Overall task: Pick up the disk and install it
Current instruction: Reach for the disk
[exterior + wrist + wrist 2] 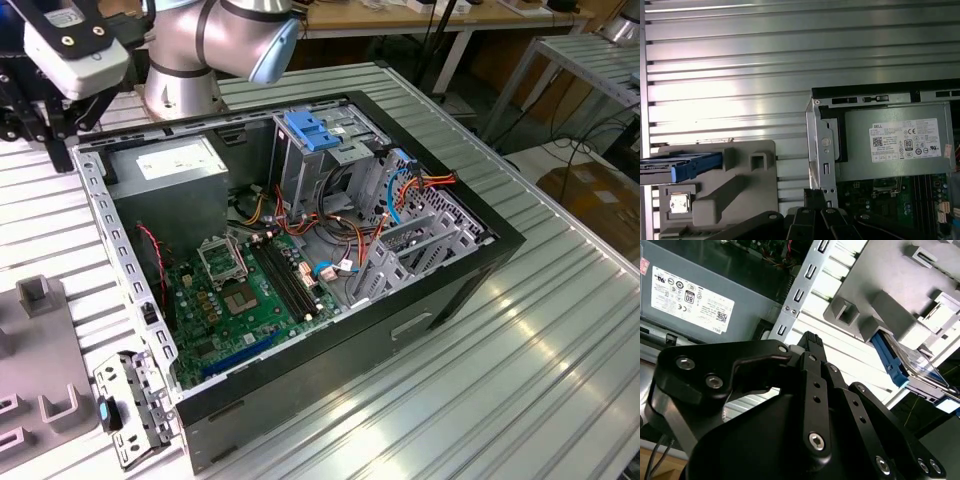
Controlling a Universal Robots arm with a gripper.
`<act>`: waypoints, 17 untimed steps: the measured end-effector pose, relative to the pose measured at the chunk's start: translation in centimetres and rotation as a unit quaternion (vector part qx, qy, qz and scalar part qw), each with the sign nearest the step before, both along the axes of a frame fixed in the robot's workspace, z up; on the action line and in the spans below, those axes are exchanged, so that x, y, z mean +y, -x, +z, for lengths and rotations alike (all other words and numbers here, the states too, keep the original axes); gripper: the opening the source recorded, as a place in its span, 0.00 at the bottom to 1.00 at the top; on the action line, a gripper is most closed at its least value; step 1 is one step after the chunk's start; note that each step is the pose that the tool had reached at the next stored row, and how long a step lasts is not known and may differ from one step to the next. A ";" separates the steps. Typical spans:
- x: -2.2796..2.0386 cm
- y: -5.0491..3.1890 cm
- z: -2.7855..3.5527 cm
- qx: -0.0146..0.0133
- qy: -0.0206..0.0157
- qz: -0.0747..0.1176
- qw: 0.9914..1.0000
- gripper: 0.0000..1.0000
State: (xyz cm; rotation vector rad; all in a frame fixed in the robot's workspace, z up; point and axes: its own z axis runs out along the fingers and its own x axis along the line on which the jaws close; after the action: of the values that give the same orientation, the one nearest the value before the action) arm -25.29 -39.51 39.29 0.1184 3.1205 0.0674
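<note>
Looks like the pick hasn't really begun: the disk (685,166) sits in the grey holder (740,192) beside the open PC case (470,270), nothing touching it. The gripper (810,342) hangs near the case's power supply (890,145), carrying nothing, and it's closed. I'd say the grab calls for squaring up over the disk's blue rails.

ribbed metal tabletop (540,380), wooden workbench (400,22) behind, cardboard box (592,195) on grey floor (530,165)

In the first wrist view I see a white sticker (905,141) on the grey box (855,150). It carries fine print, round marks and a square code.
</note>
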 end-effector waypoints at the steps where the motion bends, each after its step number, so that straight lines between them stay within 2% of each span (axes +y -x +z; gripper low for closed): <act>1: 0.05 0.47 0.00 0.000 0.000 0.000 1.000 0.11; 3: 0.09 1.04 0.01 0.000 0.000 0.000 1.000 0.11; 4: 0.14 1.63 0.00 0.000 0.000 0.000 1.000 0.11; 12: 0.36 4.05 0.00 0.000 0.000 0.000 1.000 0.11; 13: 0.41 4.48 0.00 0.000 0.000 0.000 1.000 0.11; 15: 0.60 5.87 0.00 0.000 0.000 0.000 1.000 0.11; 17: 0.94 7.22 0.00 0.000 0.000 0.000 1.000 0.11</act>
State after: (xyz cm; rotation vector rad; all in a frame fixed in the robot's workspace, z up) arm -32.51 -38.57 39.29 0.1187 3.1206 0.0666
